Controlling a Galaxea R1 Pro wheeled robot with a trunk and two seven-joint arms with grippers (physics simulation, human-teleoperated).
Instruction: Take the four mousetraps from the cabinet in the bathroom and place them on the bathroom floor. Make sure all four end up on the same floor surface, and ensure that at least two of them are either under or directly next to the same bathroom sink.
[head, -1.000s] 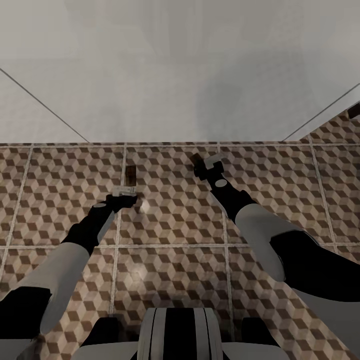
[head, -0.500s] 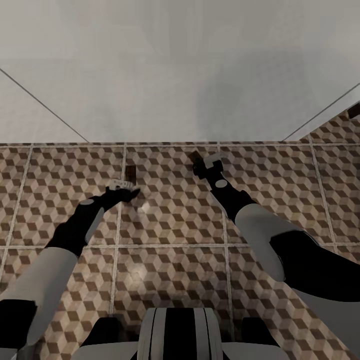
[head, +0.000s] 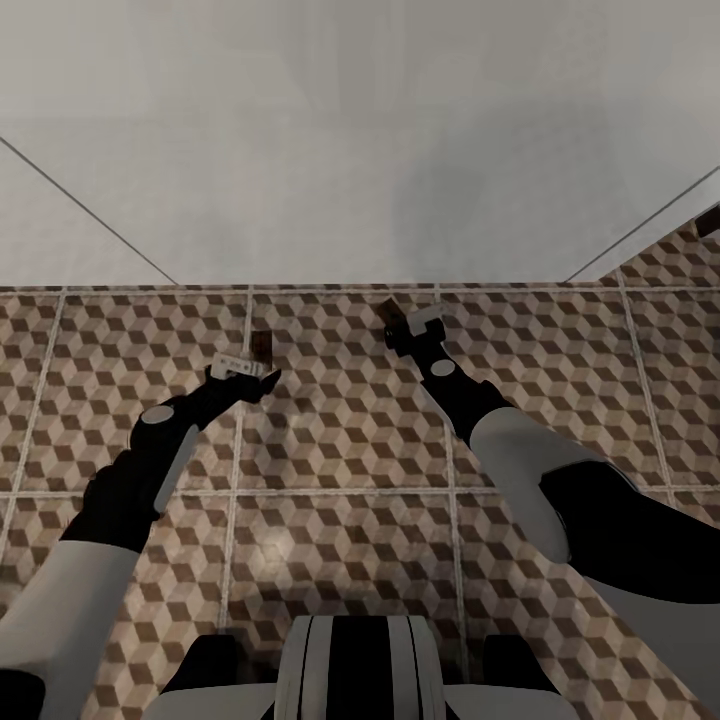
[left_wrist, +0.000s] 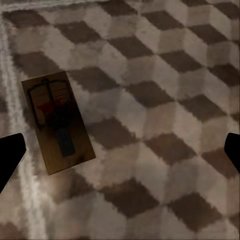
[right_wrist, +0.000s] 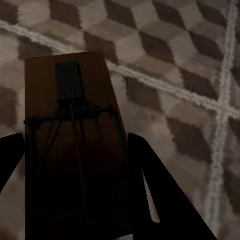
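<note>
Head view showed the left hand (head: 243, 368) spread wide and empty, one flat brown wooden mousetrap (left_wrist: 57, 120) lying just beyond it on cube-patterned tiled floor (head: 340, 450). Right hand (head: 415, 328) gripped another mousetrap (right_wrist: 75, 150); lowering it flat before releasing seemed wisest.

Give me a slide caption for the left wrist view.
Open left gripper hovering over a mousetrap lying flat on the cube-patterned bathroom floor.
</note>
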